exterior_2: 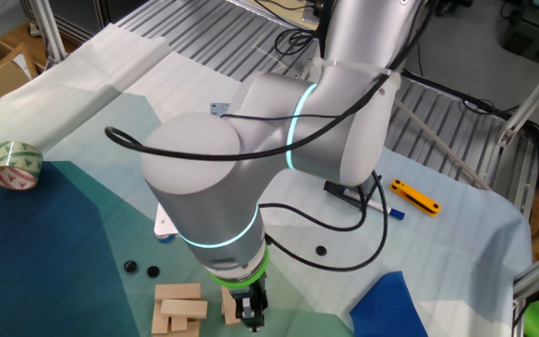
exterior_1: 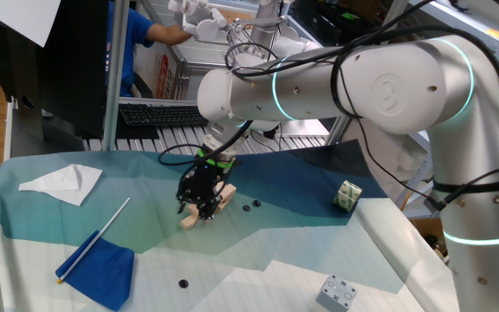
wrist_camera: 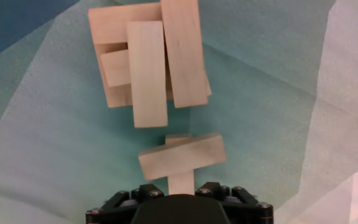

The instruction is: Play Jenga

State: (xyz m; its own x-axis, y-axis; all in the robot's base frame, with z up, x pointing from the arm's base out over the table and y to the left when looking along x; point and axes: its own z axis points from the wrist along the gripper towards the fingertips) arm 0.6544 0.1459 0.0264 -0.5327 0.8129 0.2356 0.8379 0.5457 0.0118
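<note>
The Jenga [wrist_camera: 148, 62] is a small pile of pale wooden blocks laid crosswise at the top of the hand view. It also shows in one fixed view [exterior_1: 223, 196] and in the other fixed view [exterior_2: 180, 309]. Just in front of it, one loose block [wrist_camera: 180, 155] lies crosswise on another block [wrist_camera: 180, 182]. The near end of that lower block runs between my fingers. My gripper [wrist_camera: 180, 188] is low over the cloth, its jaws partly open. The fingertips show below the arm in one fixed view [exterior_1: 199, 204]. In the other fixed view the gripper [exterior_2: 251, 316] is beside a block [exterior_2: 230, 304].
A green-and-white tape roll and a grey metal block [exterior_1: 337, 293] lie to the right. A blue cloth on a stick [exterior_1: 102, 260] and white paper [exterior_1: 63, 182] lie to the left. Small black discs [exterior_1: 249, 206] dot the cloth. A yellow tool [exterior_2: 415, 197] lies farther off.
</note>
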